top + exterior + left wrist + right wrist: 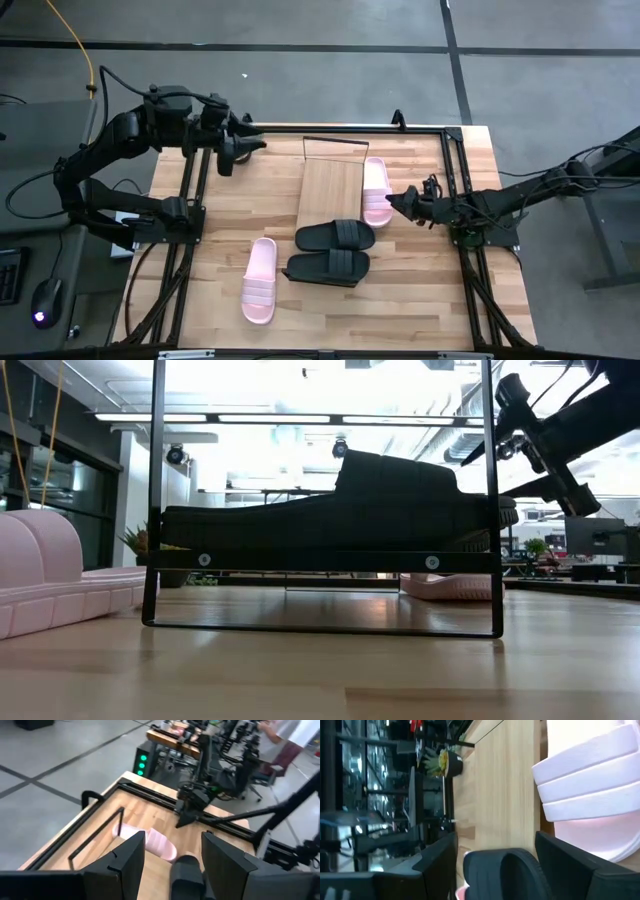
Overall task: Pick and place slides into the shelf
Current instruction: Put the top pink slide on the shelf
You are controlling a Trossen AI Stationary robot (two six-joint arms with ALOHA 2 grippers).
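The shelf (pixel 328 185) stands mid-table, a light-wood board on a black wire frame (pixel 320 560). Two black slides (pixel 335 236) (pixel 328 266) lie across its near end; the nearest one (pixel 340 510) rests on the board. One pink slide (pixel 376 190) lies on the table along the shelf's right side. The other pink slide (pixel 260 280) lies sole-down near the left front. My right gripper (pixel 392 199) hovers open just right of the first pink slide (pixel 590 775), without touching it. My left gripper (pixel 255 145) is open, raised over the far-left table.
Black rails (pixel 455 190) frame the tabletop on all sides. Bare wood lies between the shelf and the left rail and right of the black slides. In the low view the near pink slide (pixel 40 580) fills the left edge. Room equipment stands beyond the table.
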